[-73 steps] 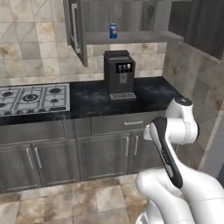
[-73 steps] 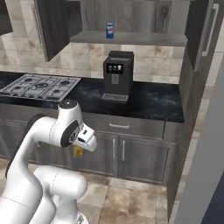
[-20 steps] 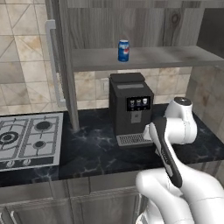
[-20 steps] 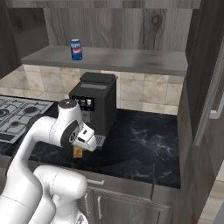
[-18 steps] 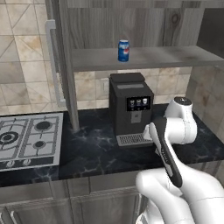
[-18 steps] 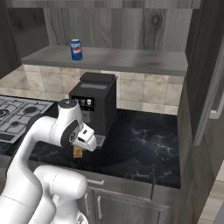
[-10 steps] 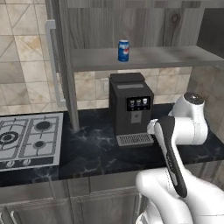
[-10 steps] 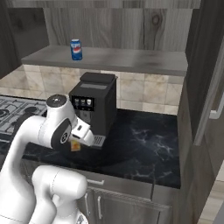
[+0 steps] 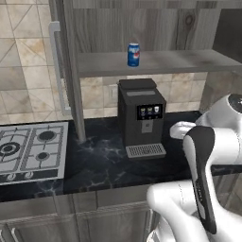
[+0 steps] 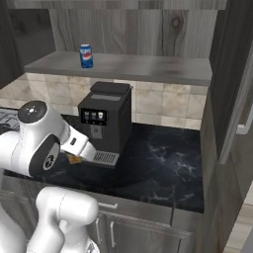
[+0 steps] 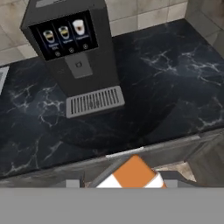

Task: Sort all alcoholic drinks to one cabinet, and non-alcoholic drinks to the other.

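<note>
Since half a second ago the arm has drawn its hand back from the counter, the elbow link sitting lower and more to 3 o'clock in the left base view; base cameras unchanged. Orange-yellow carton (image 11: 134, 173) shows at 6 o'clock in the hand view, its orange top and white sides between the gripper (image 11: 118, 183) fingers, so the gripper is closed around the carton; a sliver of the carton (image 10: 74, 159) also peeks out under the wrist in the right base view. Blue soda can (image 9: 133, 55) stands upright on the open cabinet shelf (image 9: 189, 60), at about 12 o'clock above the coffee machine (image 9: 141, 116); same can (image 10: 86, 56) toward the left end of the shelf in the right base view. Coffee machine sits on the black marble counter (image 11: 175, 87), drip grille (image 11: 94, 101) facing the hand. Gas hob (image 9: 30, 150) at 9 o'clock of the machine. Open cabinet door (image 9: 64, 66) with pale bar handle stands edge-on left of the shelf; another door (image 10: 237, 84) at 3 o'clock in the right base view.
</note>
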Motion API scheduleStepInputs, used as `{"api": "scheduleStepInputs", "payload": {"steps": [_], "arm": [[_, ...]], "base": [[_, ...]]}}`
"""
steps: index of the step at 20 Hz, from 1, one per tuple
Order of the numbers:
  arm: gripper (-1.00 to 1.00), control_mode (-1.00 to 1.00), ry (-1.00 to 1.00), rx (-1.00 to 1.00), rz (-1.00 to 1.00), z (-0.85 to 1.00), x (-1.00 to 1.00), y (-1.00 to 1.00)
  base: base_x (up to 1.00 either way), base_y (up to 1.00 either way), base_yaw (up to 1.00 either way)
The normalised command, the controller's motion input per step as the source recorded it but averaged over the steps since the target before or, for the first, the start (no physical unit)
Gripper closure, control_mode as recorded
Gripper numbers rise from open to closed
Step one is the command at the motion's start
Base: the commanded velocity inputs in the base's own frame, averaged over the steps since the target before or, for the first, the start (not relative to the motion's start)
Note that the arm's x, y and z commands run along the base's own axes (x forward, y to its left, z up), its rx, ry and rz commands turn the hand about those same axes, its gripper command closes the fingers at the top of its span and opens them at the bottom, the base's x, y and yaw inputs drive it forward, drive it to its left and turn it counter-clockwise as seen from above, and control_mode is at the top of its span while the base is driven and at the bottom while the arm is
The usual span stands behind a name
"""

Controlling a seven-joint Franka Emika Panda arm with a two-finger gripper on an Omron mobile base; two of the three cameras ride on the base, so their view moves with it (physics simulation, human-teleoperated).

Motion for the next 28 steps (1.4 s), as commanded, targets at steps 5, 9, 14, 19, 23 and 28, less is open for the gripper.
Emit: {"api": "scheduleStepInputs", "payload": {"steps": [5,9,14,19,23,28], "arm": [[1.00,-1.00,-0.09,-0.02,-0.04,0.95,-0.02,-0.01],[1.00,-1.00,-0.03,0.00,-0.03,0.83,0.01,-0.08],[1.00,-1.00,-0.06,-0.01,-0.04,0.68,0.01,0.00],[1.00,-1.00,-0.05,-0.04,-0.03,0.16,0.60,0.00],[1.00,-1.00,-0.07,-0.04,0.00,0.26,0.69,0.00],[1.00,-1.00,-0.02,0.00,0.00,0.71,0.29,0.00]], "base": [[0.00,0.00,0.00],[0.00,0.00,0.00],[0.00,0.00,0.00],[0.00,0.00,0.00],[0.00,0.00,0.00],[0.00,0.00,0.00]]}}
